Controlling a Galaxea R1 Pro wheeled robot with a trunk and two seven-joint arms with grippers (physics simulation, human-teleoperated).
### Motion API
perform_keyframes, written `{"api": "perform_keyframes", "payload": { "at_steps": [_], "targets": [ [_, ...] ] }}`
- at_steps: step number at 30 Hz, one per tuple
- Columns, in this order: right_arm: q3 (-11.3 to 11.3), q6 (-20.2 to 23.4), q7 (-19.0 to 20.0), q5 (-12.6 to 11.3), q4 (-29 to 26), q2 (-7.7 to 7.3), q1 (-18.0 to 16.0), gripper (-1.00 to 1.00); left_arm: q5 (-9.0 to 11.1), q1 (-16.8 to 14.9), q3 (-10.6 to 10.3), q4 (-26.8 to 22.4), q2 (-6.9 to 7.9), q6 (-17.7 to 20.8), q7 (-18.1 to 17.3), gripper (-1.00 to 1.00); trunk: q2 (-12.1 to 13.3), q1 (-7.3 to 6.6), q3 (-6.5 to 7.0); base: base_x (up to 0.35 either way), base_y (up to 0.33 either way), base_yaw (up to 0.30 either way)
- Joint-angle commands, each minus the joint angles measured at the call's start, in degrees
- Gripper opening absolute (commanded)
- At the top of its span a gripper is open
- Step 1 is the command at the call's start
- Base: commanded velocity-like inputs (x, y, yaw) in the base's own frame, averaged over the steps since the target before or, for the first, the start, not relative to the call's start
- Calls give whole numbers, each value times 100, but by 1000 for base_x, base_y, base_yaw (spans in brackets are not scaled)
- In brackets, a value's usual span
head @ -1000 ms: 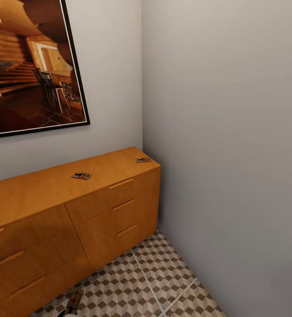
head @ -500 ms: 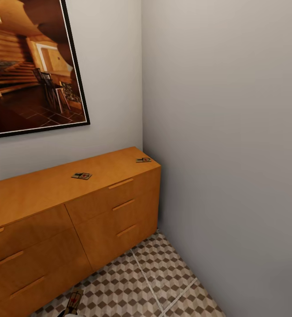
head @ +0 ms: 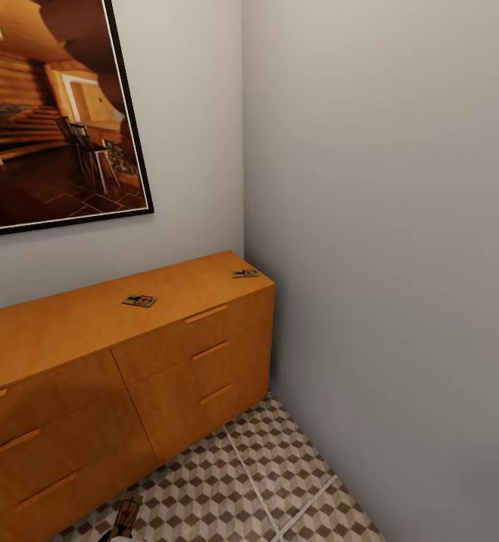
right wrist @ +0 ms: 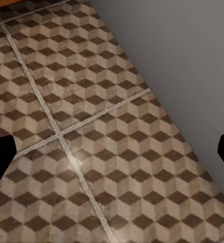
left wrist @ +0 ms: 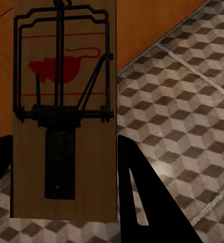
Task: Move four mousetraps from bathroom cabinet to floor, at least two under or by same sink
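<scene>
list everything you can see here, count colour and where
mousetraps: three; brown wood, dark metal, red mark; two on the cabinet top, one between the left gripper's fingers
cabinet: one, orange-brown, against the back wall
framed picture: one, black frame, on the wall above the cabinet
bathroom floor: brown, beige and white cube tiles
walls: grey, meeting in a corner
left gripper: black, shut on a mousetrap
right gripper: black, open, over the floor
</scene>
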Motion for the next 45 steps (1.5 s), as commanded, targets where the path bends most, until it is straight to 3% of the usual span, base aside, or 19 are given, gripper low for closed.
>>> {"api": "perform_keyframes", "payload": {
  "at_steps": [1, 45],
  "targets": [
    [17, -9, -44, 42, 4, -2, -3, 100, -15, -5, -49, 14, -4, -21, 46, -100, -3, 0, -5, 0, 0, 0],
    [13, -96, -44, 44, 4, 2, -3, 100, -15, -5, -49, 14, -4, -21, 46, -100, -3, 0, -5, 0, 0, 0]
  ]
}}
